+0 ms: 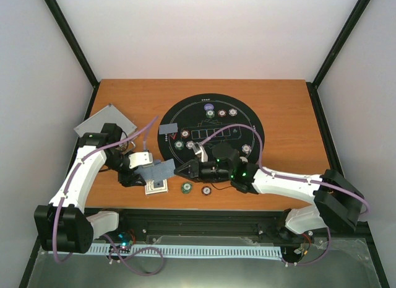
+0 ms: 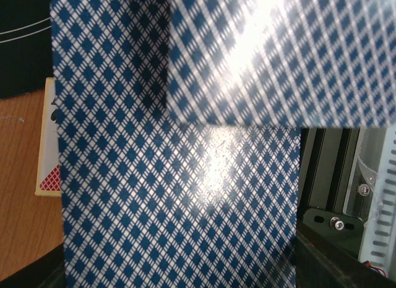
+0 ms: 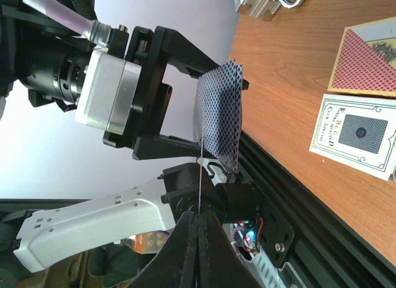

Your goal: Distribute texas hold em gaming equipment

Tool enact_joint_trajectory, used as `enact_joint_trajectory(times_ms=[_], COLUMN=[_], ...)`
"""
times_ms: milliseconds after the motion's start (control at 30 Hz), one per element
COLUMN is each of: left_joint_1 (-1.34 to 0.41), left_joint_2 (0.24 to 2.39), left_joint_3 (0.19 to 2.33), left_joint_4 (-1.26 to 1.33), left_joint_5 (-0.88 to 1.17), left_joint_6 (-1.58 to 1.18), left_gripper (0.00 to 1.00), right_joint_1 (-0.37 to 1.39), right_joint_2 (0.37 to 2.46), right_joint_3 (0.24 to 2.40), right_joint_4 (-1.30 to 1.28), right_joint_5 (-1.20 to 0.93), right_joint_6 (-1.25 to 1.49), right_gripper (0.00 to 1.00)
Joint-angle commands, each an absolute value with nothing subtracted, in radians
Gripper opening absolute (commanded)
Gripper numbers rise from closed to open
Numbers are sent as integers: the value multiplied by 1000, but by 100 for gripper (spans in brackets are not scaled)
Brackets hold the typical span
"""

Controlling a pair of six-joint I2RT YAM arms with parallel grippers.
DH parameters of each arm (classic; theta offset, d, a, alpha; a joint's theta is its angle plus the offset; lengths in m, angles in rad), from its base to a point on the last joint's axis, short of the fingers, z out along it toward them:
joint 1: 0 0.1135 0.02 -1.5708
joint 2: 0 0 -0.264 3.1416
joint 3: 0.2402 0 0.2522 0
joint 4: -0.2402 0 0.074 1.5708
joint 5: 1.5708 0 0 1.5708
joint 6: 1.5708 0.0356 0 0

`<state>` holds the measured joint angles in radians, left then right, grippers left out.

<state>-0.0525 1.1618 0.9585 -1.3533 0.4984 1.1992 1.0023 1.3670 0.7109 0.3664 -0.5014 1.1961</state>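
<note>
My left gripper [image 1: 146,171] grips a stack of playing cards [image 1: 159,171] with blue-and-white diamond backs, held above the table's near left. The cards [image 2: 179,195] fill the left wrist view and hide its fingers. My right gripper [image 1: 180,170] is shut on the edge of one card [image 3: 200,176], seen edge-on, right beside the held stack [image 3: 219,114]. One face-down card [image 1: 167,129] lies on the black mat [image 1: 247,124]. Several striped poker chips [image 1: 221,113] sit on the mat. Two chips [image 1: 185,188] lie on the wood in front of it.
A white card box [image 1: 156,187] lies on the table under the held stack, also in the right wrist view [image 3: 356,136], next to a red-backed box [image 3: 365,59]. The silver case [image 1: 105,122] stands at the far left. A black rail [image 1: 204,223] runs along the near edge.
</note>
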Motion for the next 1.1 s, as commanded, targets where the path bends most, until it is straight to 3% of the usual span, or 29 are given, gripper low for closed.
enact_joint_trajectory(times_ms=[0, 267, 500, 667, 1067], left_joint_1=[-55, -55, -54, -54, -54], left_joint_2=[1147, 1145, 1150, 1149, 1159], left_joint_3=[988, 989, 991, 997, 1006], left_joint_4=[-1345, -1346, -1346, -1349, -1359], left_joint_5=[518, 515, 515, 515, 521], left_joint_6=[1187, 1186, 1180, 1174, 1160], left_gripper=[1, 1, 1, 1, 1], right_joint_1=[976, 880, 584, 379, 172], right_joint_2=[1329, 1282, 1323, 1561, 2417], right_joint_3=[706, 697, 820, 1056, 2024], right_joint_4=[348, 324, 133, -26, -398], right_joint_5=[-509, -553, -699, -797, -818], right_joint_6=[1189, 1183, 1029, 855, 725], right_gripper=[3, 3, 3, 3, 3])
